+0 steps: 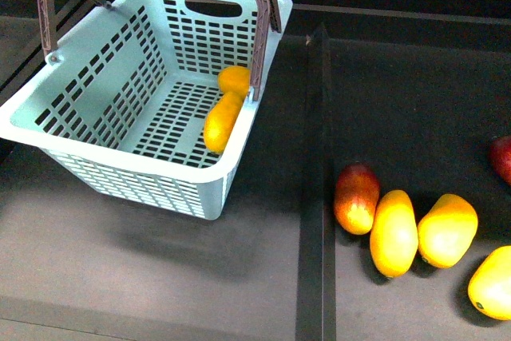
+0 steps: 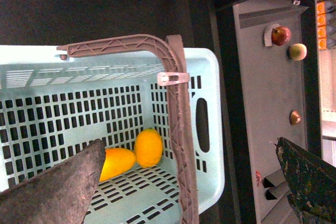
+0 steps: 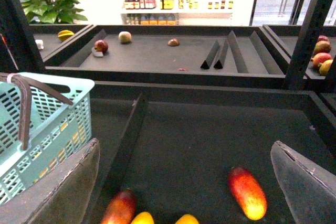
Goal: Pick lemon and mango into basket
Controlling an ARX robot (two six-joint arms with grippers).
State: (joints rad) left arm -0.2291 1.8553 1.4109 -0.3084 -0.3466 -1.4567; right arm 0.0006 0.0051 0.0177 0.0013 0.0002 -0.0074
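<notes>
Basket (image 1: 96, 109) stands at the left of the dark desk (image 1: 160, 277), its brown handle (image 1: 263, 29) swung up over the rim. Inside it, against the wall nearer the divider, the slim yellow mango (image 1: 221, 123) lies on the slotted floor with the small round lemon (image 1: 235, 80) touching its far end. Both fruits named in the task are in the basket, so the picking looks done; by my reading nothing is left but to draw the arms clear.

Right of the divider strip (image 1: 319, 157), a red-blushed fruit (image 1: 356, 198) and several yellow-orange fruits (image 1: 393, 233) lie loose on the desk, well apart from the basket.

Neither arm shows in the front view. In the left wrist view the left claw (image 2: 194, 182) hangs above the basket with its two fingers spread wide, holding nothing, the mango and lemon visible beneath it. In the right wrist view the right claw (image 3: 184, 182) is likewise wide open and empty, poised over the desk near the loose fruits and touching none of them.
</notes>
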